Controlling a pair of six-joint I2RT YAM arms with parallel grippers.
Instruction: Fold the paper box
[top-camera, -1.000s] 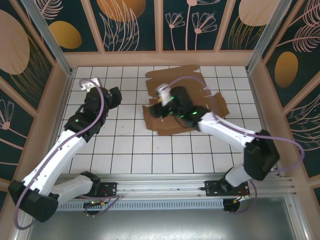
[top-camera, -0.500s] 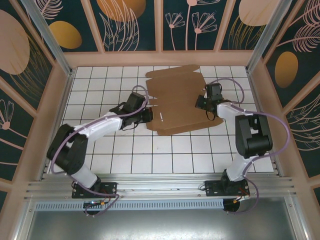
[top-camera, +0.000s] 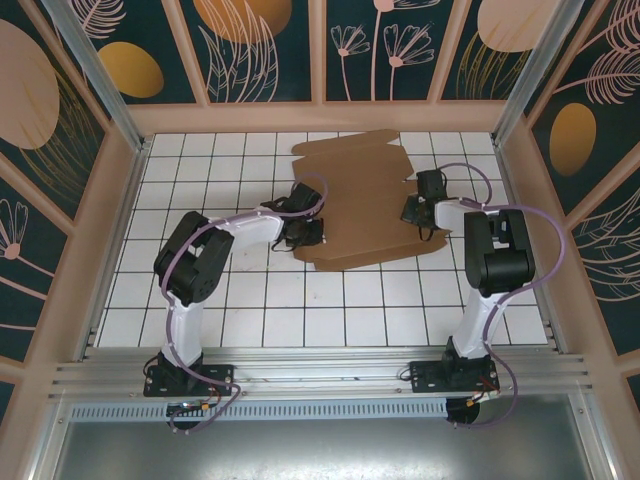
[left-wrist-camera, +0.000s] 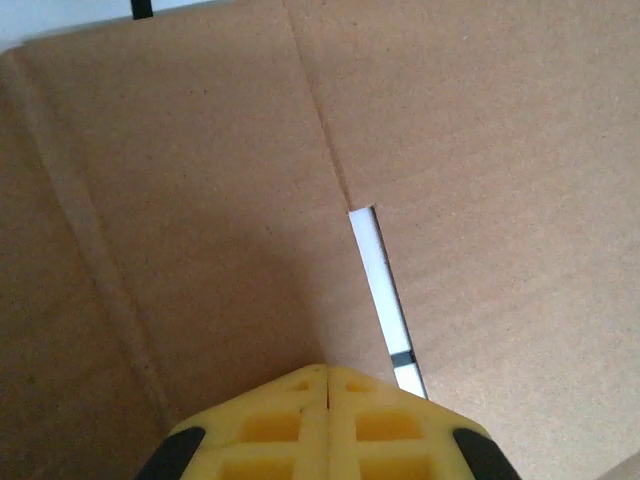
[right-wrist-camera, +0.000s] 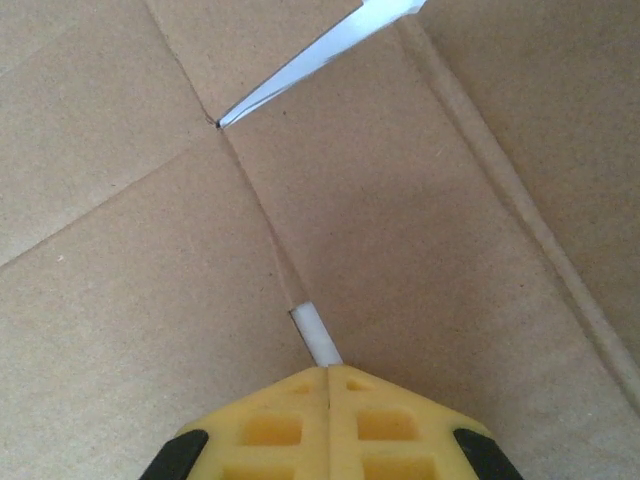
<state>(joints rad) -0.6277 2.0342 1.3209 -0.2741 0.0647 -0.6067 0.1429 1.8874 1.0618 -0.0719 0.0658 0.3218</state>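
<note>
The paper box (top-camera: 358, 200) is a brown cardboard sheet lying flat and unfolded on the white tiled floor, at the far middle of the top view. My left gripper (top-camera: 306, 231) is shut and rests on the sheet's left edge. My right gripper (top-camera: 414, 209) is shut at the sheet's right edge. In the left wrist view the yellow fingertips (left-wrist-camera: 328, 370) meet tip to tip on the cardboard (left-wrist-camera: 200, 200), beside a narrow slot (left-wrist-camera: 380, 290). The right wrist view has the closed gripper (right-wrist-camera: 328, 370) on cardboard (right-wrist-camera: 430, 230), at the end of a short slot (right-wrist-camera: 315, 338).
Wooden walls (top-camera: 320, 115) ring the tiled floor (top-camera: 300, 300). The sheet's far flap (top-camera: 345, 145) lies close to the back wall. Crease lines (right-wrist-camera: 250, 190) cross the cardboard, and a wedge-shaped cut (right-wrist-camera: 320, 50) opens further ahead. Bare tiles stretch between the sheet and the arm bases.
The left arm swung in from the left side to the sheet's left edge. The right arm drew back from over the sheet's middle to its right edge. The sheet stays flat.
</note>
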